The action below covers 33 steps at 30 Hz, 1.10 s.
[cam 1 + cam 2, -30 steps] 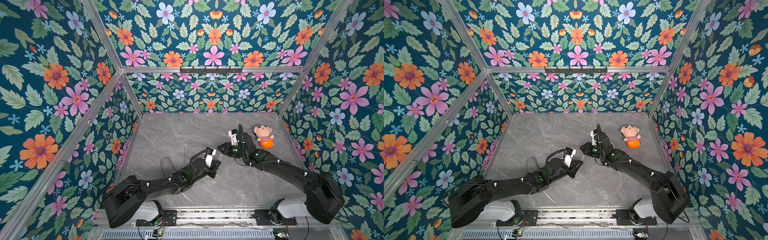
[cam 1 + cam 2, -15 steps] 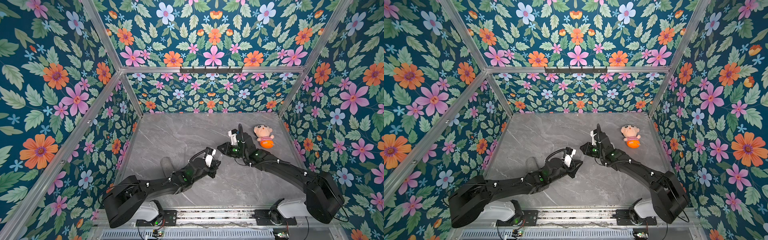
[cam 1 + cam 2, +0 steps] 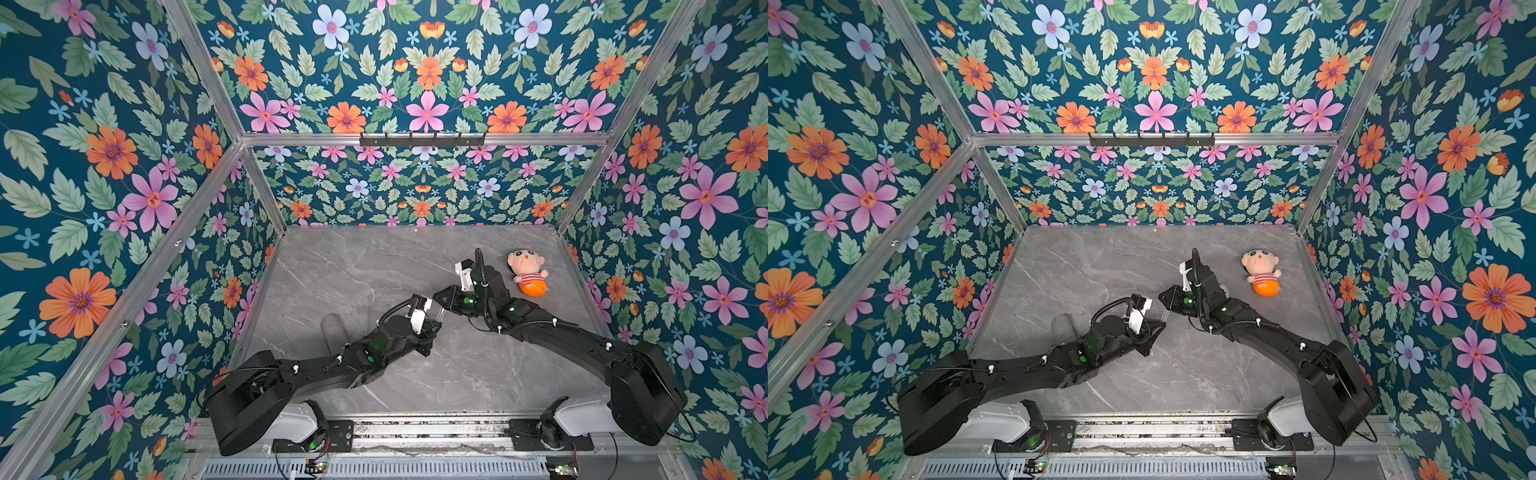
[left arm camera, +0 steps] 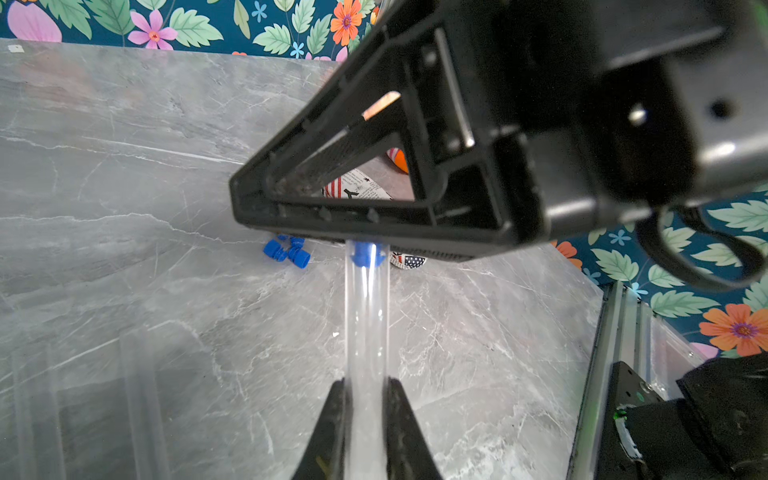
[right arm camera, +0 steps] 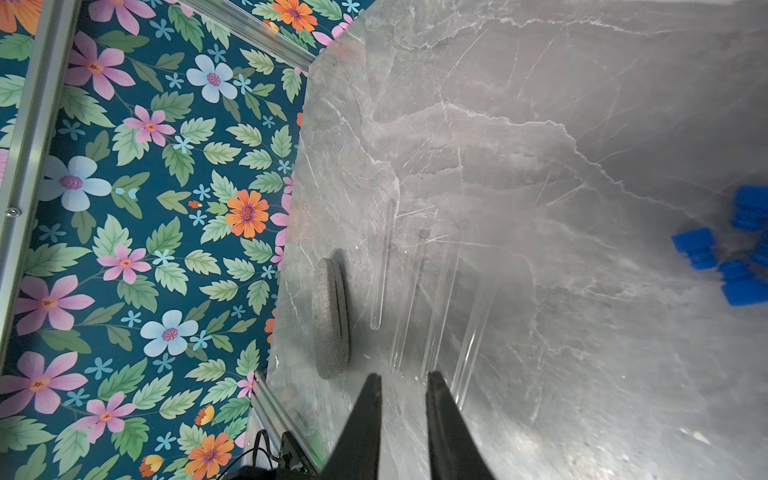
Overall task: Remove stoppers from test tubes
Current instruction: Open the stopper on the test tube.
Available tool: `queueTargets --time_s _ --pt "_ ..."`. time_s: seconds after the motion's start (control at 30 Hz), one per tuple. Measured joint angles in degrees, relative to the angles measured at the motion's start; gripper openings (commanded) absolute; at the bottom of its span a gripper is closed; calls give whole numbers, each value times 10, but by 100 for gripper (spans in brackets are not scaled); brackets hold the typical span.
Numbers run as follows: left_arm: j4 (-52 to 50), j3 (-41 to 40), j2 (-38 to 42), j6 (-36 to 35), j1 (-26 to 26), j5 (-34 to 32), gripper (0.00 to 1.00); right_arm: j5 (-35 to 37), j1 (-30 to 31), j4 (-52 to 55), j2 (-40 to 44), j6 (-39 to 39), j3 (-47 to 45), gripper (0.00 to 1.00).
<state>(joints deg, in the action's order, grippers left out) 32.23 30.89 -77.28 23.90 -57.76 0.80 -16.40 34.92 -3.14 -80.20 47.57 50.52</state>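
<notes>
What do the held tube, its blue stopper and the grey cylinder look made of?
Test tube: clear glossy plastic or glass; the table shows through.
Stopper: opaque matte blue, likely moulded plastic or rubber.
Grey cylinder: speckled woven-looking fabric or felt, no shine.

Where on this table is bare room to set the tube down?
Widest bare marble: between the back wall, the doll and both arms. A second patch lies between the arms and the front rail. Crowded: empty tubes beside the grey cylinder, and the loose stoppers.
</notes>
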Motion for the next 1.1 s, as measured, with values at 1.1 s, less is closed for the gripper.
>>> queueTargets --time_s 1.1 --pt "-17 -2 27 3 1 0 12 47 3 37 -5 -47 20 0"
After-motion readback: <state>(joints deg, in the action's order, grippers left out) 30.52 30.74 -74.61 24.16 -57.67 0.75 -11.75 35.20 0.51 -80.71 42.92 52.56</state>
